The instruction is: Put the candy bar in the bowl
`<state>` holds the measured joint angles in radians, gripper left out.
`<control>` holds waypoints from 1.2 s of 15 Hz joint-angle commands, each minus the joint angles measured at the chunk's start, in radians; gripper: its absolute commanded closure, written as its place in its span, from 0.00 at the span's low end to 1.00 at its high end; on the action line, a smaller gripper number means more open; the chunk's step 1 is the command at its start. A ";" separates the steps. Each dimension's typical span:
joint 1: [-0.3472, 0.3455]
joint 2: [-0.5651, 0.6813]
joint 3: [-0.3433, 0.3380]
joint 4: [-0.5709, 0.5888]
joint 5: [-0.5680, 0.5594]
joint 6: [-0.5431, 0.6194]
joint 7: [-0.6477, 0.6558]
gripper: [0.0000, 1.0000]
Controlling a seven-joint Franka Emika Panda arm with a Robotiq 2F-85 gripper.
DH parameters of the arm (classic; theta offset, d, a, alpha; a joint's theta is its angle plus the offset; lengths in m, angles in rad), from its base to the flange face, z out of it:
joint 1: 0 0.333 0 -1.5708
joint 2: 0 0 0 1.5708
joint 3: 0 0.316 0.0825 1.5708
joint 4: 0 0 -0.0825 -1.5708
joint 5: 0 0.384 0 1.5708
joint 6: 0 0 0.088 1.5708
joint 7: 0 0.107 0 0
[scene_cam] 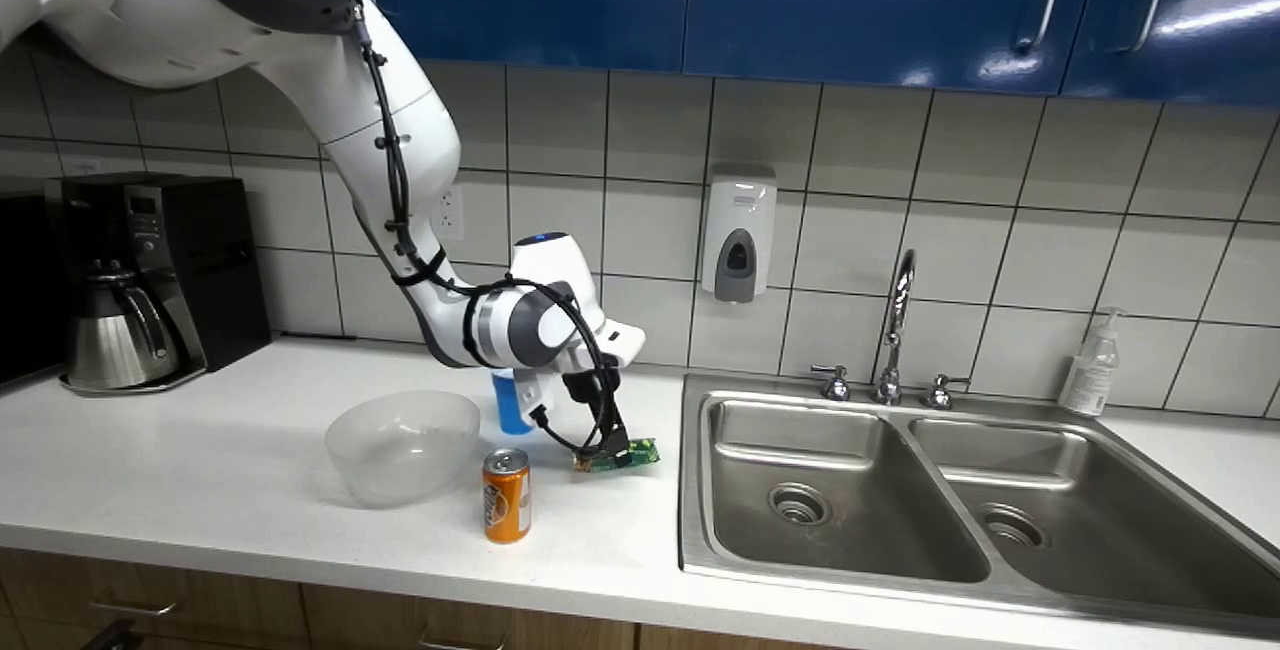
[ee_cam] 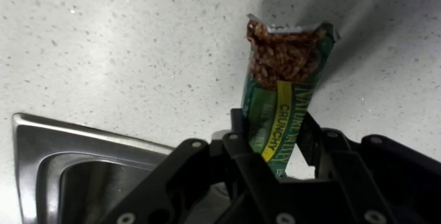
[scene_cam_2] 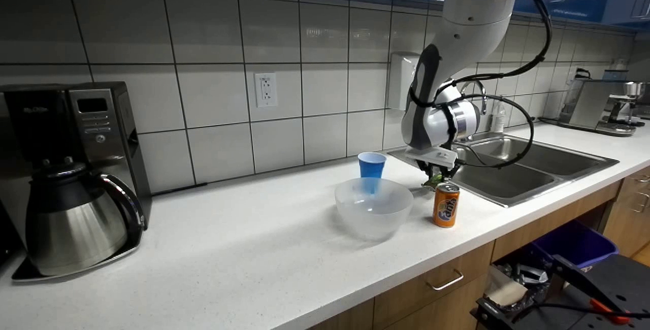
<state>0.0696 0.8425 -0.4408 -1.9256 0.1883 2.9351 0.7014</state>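
The candy bar [scene_cam: 642,452] has a green wrapper with a yellow stripe. In the wrist view the candy bar [ee_cam: 283,65] lies between both fingers, which touch its long sides. My gripper [ee_cam: 272,117] is shut on it around its middle. In an exterior view my gripper [scene_cam: 606,446] points down low over the counter, left of the sink; how far the bar is off the counter is hard to tell. In an exterior view the bar [scene_cam_2: 433,181] is partly hidden by the can. The translucent whitish bowl [scene_cam: 400,455] stands apart, beyond the can; it also shows in an exterior view [scene_cam_2: 373,213].
An orange can [scene_cam: 507,498] stands between bowl and gripper, near the front; it also shows in an exterior view [scene_cam_2: 446,205]. A blue cup [scene_cam_2: 371,164] stands behind the bowl. A steel sink [scene_cam: 695,490] lies beside the gripper. A coffee maker [scene_cam: 205,250] stands far left.
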 commanded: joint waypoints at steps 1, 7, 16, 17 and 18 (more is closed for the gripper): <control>0.026 -0.116 -0.004 -0.145 -0.005 0.108 -0.045 0.85; 0.054 -0.242 -0.008 -0.296 0.032 0.265 -0.117 0.85; 0.041 -0.429 0.070 -0.469 0.034 0.365 -0.329 0.85; 0.037 -0.448 0.084 -0.484 0.031 0.373 -0.353 0.85; 0.031 -0.465 0.098 -0.499 0.027 0.376 -0.375 0.85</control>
<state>0.1219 0.4721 -0.3872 -2.3427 0.2101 3.2836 0.4224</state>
